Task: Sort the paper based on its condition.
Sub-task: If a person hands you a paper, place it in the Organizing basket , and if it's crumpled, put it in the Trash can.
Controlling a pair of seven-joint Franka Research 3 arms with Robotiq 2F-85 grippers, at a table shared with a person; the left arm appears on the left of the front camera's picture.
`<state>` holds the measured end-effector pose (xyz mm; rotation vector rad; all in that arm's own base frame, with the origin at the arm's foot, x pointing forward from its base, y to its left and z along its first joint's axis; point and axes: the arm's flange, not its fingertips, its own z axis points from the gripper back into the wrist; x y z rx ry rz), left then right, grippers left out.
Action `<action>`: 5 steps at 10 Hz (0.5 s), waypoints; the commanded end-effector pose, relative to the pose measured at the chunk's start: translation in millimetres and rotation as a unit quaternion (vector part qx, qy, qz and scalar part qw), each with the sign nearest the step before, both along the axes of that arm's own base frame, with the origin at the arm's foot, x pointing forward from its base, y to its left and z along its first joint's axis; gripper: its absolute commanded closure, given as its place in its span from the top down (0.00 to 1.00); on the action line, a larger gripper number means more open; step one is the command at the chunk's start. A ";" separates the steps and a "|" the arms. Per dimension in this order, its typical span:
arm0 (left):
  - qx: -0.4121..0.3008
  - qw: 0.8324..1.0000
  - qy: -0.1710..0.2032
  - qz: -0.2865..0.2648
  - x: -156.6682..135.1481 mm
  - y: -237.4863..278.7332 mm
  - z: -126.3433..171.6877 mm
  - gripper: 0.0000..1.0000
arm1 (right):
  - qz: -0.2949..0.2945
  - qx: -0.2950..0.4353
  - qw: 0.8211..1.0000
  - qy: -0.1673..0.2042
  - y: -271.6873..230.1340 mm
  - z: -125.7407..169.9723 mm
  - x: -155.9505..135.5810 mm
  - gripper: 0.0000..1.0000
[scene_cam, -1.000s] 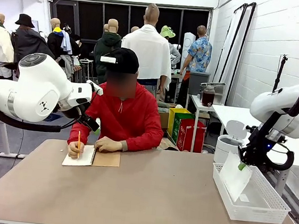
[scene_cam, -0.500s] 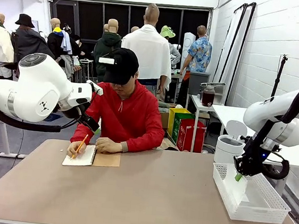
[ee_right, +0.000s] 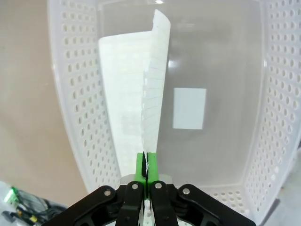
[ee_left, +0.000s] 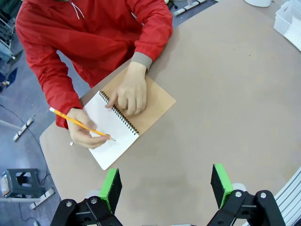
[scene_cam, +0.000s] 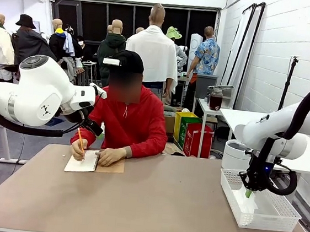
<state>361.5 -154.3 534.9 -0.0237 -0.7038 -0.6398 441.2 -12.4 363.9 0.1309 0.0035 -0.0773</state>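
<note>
1. The right pincer, low in the frame, was clamped on the lower edge of the paper.
2. The sheet ran straight up-frame from it, edge-on, inside the white basket.

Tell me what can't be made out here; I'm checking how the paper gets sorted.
Right wrist view: the paper, pinched in the shut right gripper, stands edge-on and curled, so its condition is unclear.
Front view: the basket wall and the gripper hide most of that sheet.
Right wrist view: the pale rectangle on the basket floor could be a label or paper.
Left wrist view: writing on the notebook is too small, and a hand covers part.
</note>
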 end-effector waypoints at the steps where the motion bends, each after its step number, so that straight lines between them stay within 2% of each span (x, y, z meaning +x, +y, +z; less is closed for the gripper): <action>1: 0.000 1.000 0.002 0.001 0.2 1.1 -0.2 1.00 | -0.043 -0.071 0.996 0.020 4.1 -5.3 3.1 0.07; 3: 0.000 1.000 0.002 0.001 0.2 1.1 -0.2 1.00 | -0.067 -0.123 0.989 0.038 6.6 -13.6 6.8 0.45; 5: 0.000 1.000 0.002 0.001 0.2 1.1 -0.2 1.00 | -0.091 -0.157 0.983 0.034 9.2 -15.5 10.7 0.84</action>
